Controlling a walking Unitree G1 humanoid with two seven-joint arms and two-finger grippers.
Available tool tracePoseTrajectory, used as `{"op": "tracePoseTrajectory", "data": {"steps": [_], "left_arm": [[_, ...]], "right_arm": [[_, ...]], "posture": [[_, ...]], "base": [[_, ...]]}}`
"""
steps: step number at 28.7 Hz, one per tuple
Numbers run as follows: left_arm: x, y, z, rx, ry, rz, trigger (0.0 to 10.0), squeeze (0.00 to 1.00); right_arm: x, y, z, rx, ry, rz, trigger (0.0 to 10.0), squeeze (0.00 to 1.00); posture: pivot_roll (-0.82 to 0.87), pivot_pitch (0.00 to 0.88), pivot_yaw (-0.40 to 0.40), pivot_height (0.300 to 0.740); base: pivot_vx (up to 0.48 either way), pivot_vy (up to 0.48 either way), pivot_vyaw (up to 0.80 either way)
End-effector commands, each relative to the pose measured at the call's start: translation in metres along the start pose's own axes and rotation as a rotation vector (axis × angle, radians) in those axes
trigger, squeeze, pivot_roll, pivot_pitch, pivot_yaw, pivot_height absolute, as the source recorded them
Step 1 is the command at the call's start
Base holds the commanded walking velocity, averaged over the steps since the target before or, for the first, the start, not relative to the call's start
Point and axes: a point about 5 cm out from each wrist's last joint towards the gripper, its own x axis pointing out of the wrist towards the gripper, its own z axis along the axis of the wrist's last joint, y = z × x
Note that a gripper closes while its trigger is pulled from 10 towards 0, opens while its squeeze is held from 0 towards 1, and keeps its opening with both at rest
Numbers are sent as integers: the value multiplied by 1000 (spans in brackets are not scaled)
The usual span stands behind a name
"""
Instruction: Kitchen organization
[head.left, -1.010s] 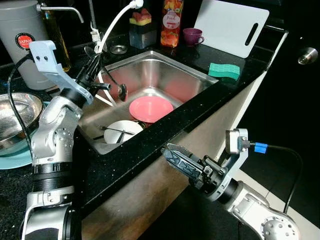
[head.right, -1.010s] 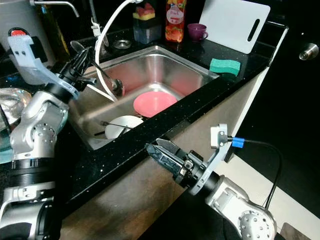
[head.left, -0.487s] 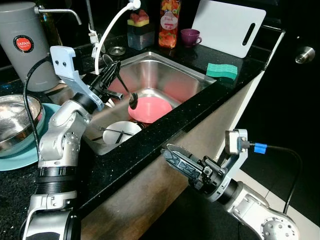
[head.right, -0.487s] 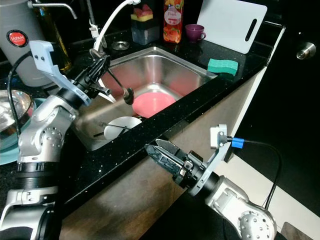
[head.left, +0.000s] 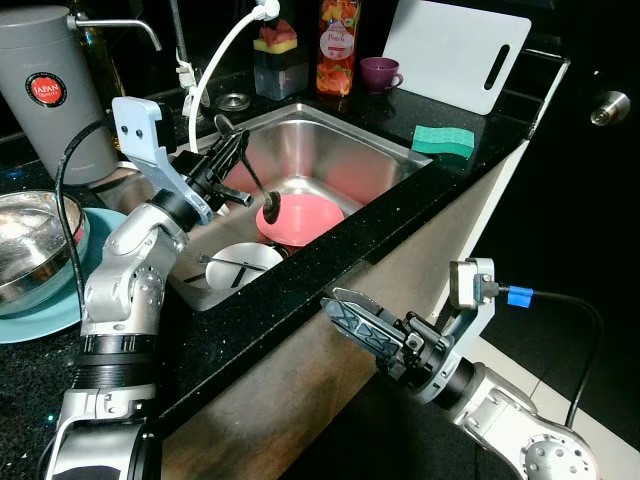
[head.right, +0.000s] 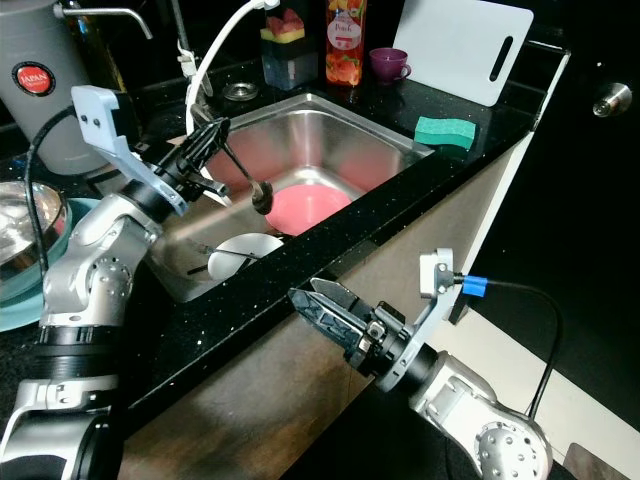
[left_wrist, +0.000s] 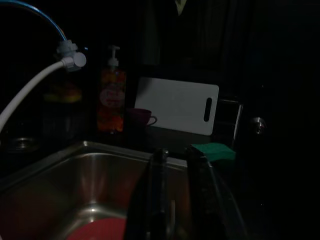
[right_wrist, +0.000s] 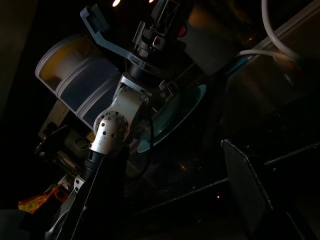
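White cutting board leans at counter back, purple cup and orange soap bottle beside it. Green sponge on counter edge. Grey canister far left. Door knob right.

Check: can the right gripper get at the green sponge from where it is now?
Probably not directly. The right gripper is held higher than the black countertop, in front of the cabinet face, while the green sponge lies on top near the sink's far corner. There is a gap between them, so the arm must first move closer to it.
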Motion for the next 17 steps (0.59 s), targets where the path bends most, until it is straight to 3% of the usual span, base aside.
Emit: {"op": "tracePoseTrajectory", "data": {"steps": [1,11,13,16,17], "left_arm": [[-4,5,0,7,3,18,10000,1000],[-3,4,29,65,-75,27,10000,1000],[-5,5,45,163,-98,66,10000,1000],[-6,5,49,190,-103,77,10000,1000],[-8,6,58,300,-97,118,10000,0]], "right_arm": [[3,3,-1,-13,7,9,10000,0],[3,3,-1,-12,10,12,10000,0],[3,3,-1,-13,12,13,10000,0],[3,3,-1,-13,12,12,10000,0],[3,3,-1,-15,13,12,10000,0]], "posture": [[30,0,38,740],[36,0,38,740],[39,0,38,740],[39,0,38,740],[41,0,36,740]], "base": [[0,0,0],[0,0,0],[0,0,0],[0,0,0],[0,0,0]]}}
